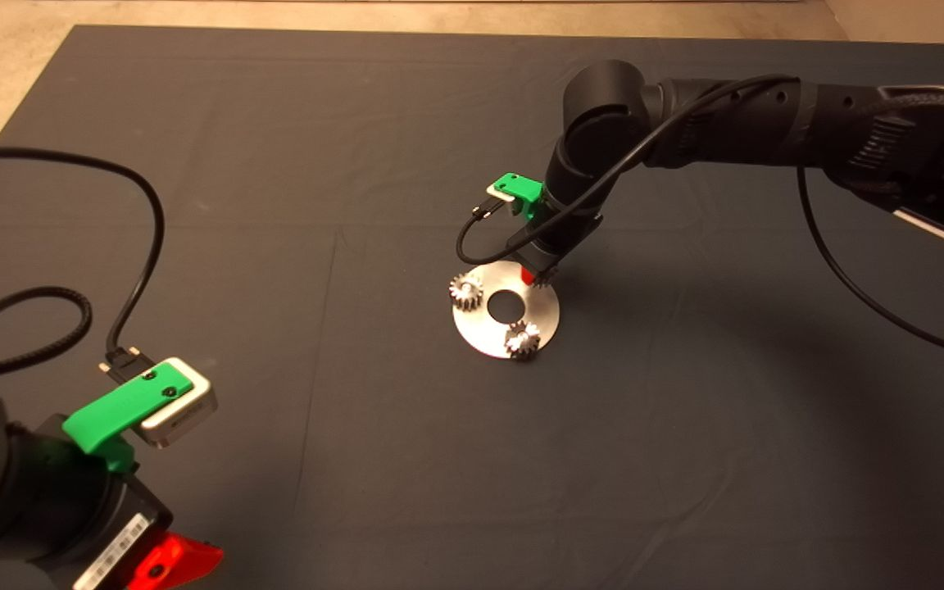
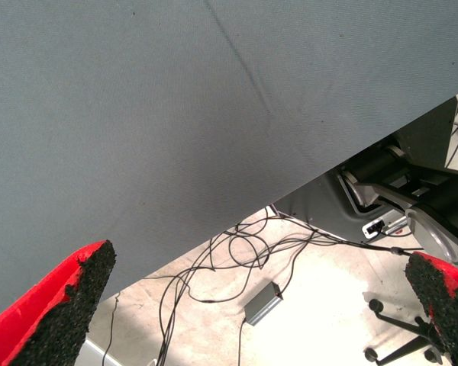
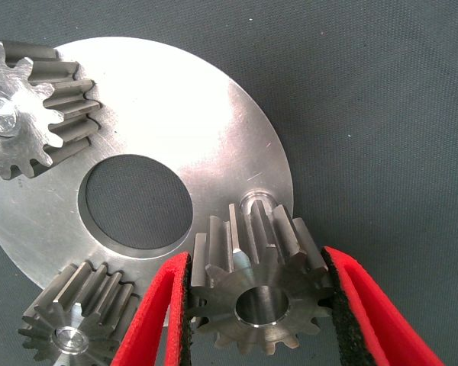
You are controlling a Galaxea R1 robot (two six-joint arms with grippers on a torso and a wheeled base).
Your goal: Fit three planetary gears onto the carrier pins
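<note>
The shiny round disc [image 1: 542, 315] lies mid-mat. One planetary gear [image 1: 466, 291] sits on a carrier pin at the disc's left edge, and a second gear [image 1: 523, 339] sits on the pin at its near edge. My right gripper [image 1: 539, 277] is at the disc's far right edge. In the right wrist view it [image 3: 256, 263] is shut on the third gear [image 3: 259, 293]. That gear's centre hole is empty, and the bare third pin [image 3: 256, 204] stands just beside it. Both seated gears [image 3: 23, 107] [image 3: 76, 328] and the disc [image 3: 191, 114] show there too. My left gripper [image 2: 259, 259] is open and empty.
The left arm waits at the mat's lower left corner [image 1: 169, 565], with its cable looping over the mat [image 1: 144, 246]. Its wrist view looks past the mat's edge [image 2: 214, 152] at floor cables [image 2: 237, 259] and a chair base [image 2: 412, 335]. The right arm's cable [image 1: 849, 287] hangs over the right side.
</note>
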